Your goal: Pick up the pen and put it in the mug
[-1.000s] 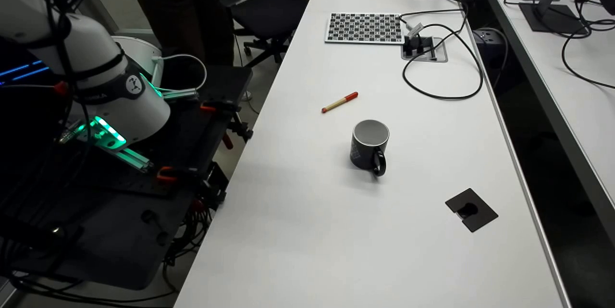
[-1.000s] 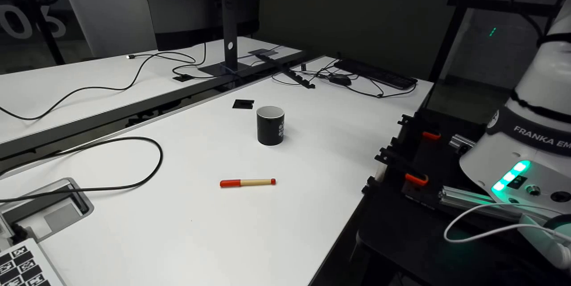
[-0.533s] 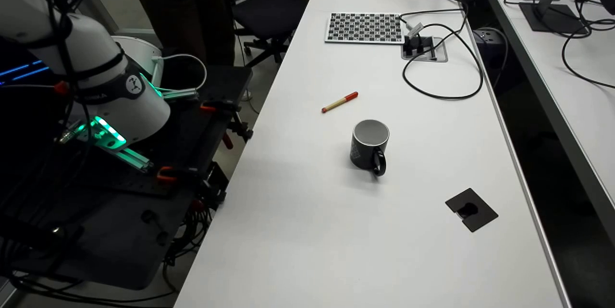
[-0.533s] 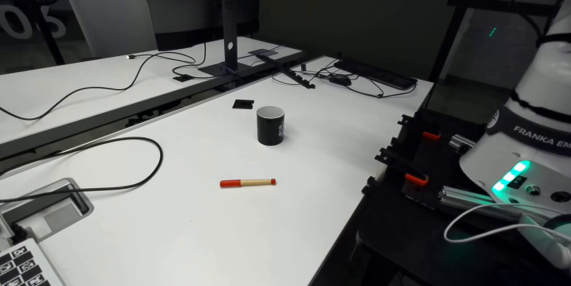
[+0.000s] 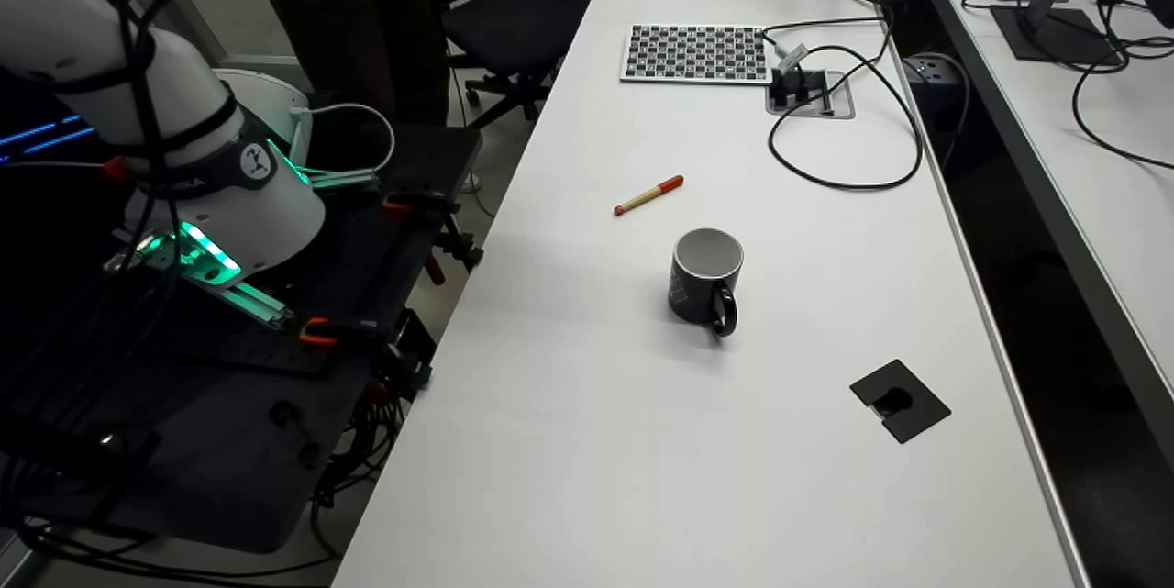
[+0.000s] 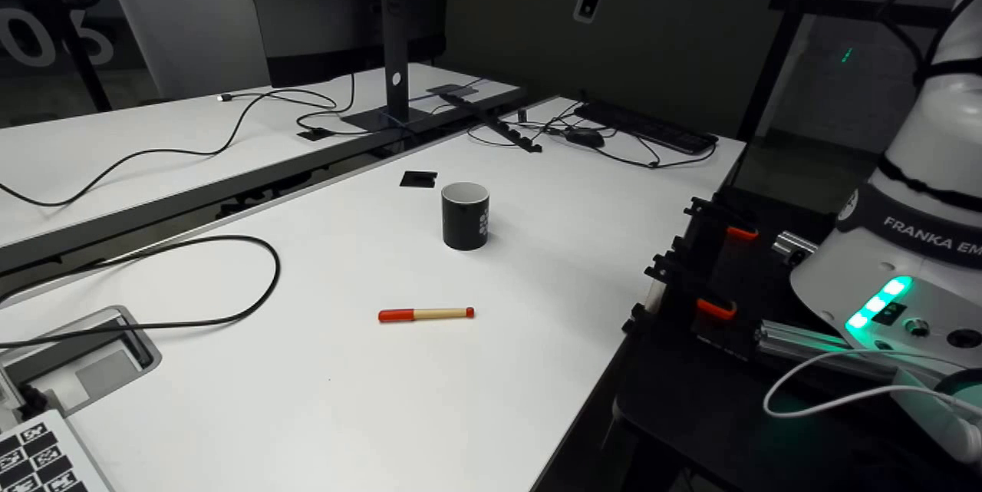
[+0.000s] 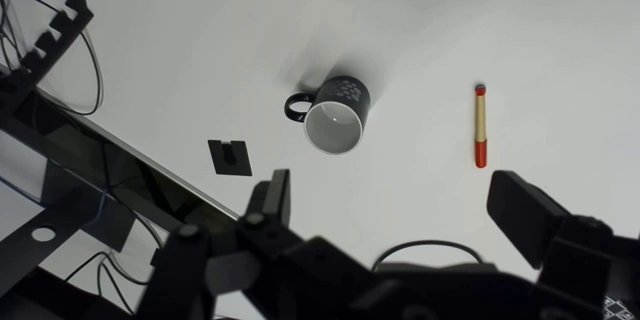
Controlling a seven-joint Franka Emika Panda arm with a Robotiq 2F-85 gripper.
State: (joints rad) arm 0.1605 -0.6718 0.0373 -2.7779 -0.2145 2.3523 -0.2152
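The pen, with a tan body and red ends, lies flat on the white table in both exterior views [image 5: 649, 195] [image 6: 443, 314]. It also shows in the wrist view [image 7: 480, 120], right of the mug. The dark mug stands upright near the pen in both exterior views [image 5: 701, 285] [image 6: 465, 221] and in the wrist view [image 7: 345, 94]. Its handle is on the left in the wrist view, and its visible inside is bare. My gripper [image 7: 390, 177] is wide open with nothing between its fingers, above the table. Only a fingertip [image 6: 589, 1] shows at the top of an exterior view.
A flat black square plate [image 5: 903, 400] lies beyond the mug. A black cable loop [image 5: 844, 175], a power socket box [image 5: 812, 94] and a patterned board [image 5: 697, 53] are farther along the table. A black keyboard [image 6: 644, 127] and mouse [image 6: 584, 137] lie at another end.
The fingertip in an exterior view has moved down and a little left, and the upper arm has shifted slightly. The pen and the mug have not moved.
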